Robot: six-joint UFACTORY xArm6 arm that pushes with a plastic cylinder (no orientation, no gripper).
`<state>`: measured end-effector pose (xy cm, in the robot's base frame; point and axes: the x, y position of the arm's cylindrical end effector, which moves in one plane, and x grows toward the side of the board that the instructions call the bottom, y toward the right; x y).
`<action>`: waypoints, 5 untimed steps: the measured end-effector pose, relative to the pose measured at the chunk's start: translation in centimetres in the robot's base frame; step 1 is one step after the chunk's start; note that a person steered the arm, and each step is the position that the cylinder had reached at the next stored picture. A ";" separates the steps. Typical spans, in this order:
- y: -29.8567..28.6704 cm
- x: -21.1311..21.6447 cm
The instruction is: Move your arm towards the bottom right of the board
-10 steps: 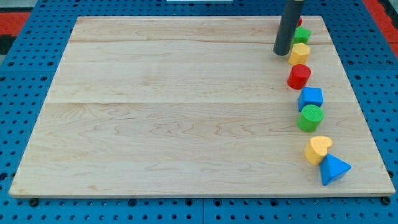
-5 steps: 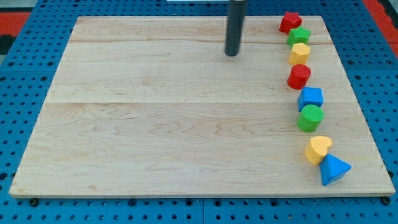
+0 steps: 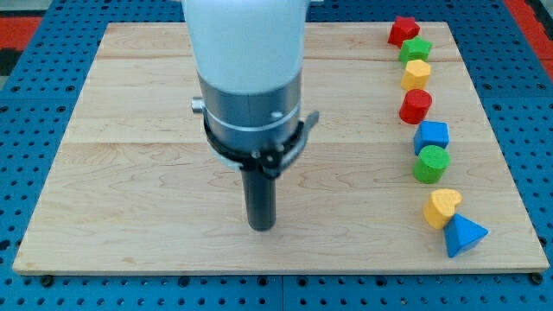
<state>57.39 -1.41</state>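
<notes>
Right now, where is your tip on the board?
My tip sits low on the board, slightly left of centre, well to the left of the yellow heart block and blue triangle block.

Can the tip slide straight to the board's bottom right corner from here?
Probably yes: my tip has bare wood to its right, though the blue triangular block and yellow heart block sit close to that corner.

no readable text, no labels, no numbers, no signs anywhere
</notes>
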 end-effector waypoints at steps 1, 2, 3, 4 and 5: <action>5.1 3.2; 7.5 4.5; 13.7 4.5; 19.1 4.5; 19.1 4.4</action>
